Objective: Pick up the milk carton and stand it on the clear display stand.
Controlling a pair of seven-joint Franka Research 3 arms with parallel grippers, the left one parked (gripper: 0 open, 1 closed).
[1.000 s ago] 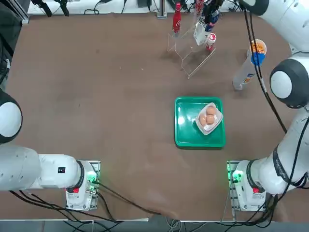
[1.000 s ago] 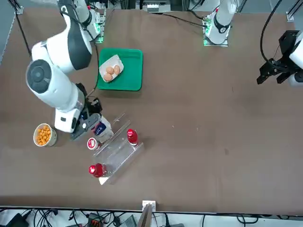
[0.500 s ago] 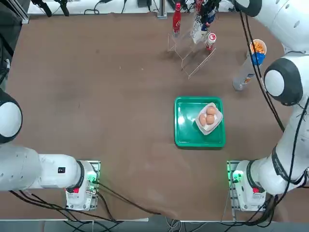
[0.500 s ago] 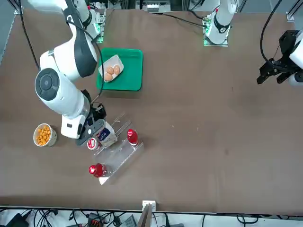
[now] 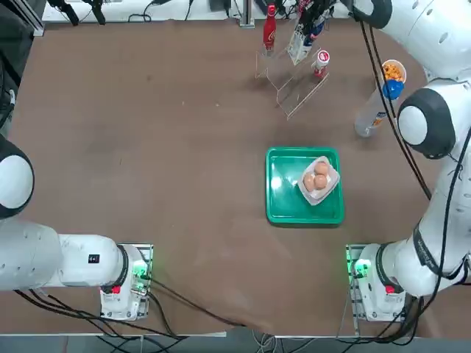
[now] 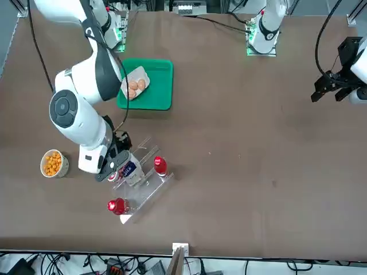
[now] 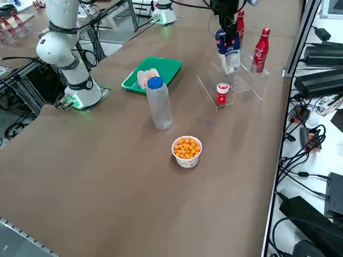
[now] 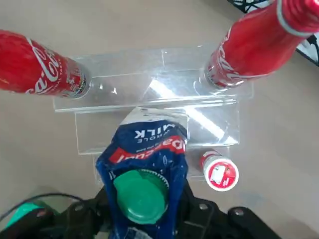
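Spreading under everything, the brown worktop (image 5: 184,176) carries the whole scene. Over it reaches the white right arm (image 6: 89,77), its right gripper (image 6: 121,167) above the clear display stand (image 8: 164,94), jaws pinching the milk carton near its capped top. The stepped acrylic riser is wider than the carton. Nearer the arms' bases lies the green tray (image 5: 283,187). A translucent bottle with a blue cap (image 7: 159,104) stands on the worktop, apart from the stand. The milk carton (image 8: 149,154) (teal cap up, roughly upright) hangs over the stand; whether its base touches a step, I cannot tell. Two red Coca-Cola bottles (image 7: 261,51) stand on the riser's back step, well apart. Near the blue-capped bottle sits a white cup of orange balls (image 7: 186,151). A white dish (image 5: 330,193) in the tray holds three brown eggs (image 5: 320,182). Smallest of the bottles, a red-and-white one (image 7: 222,93) stands on a lower step.
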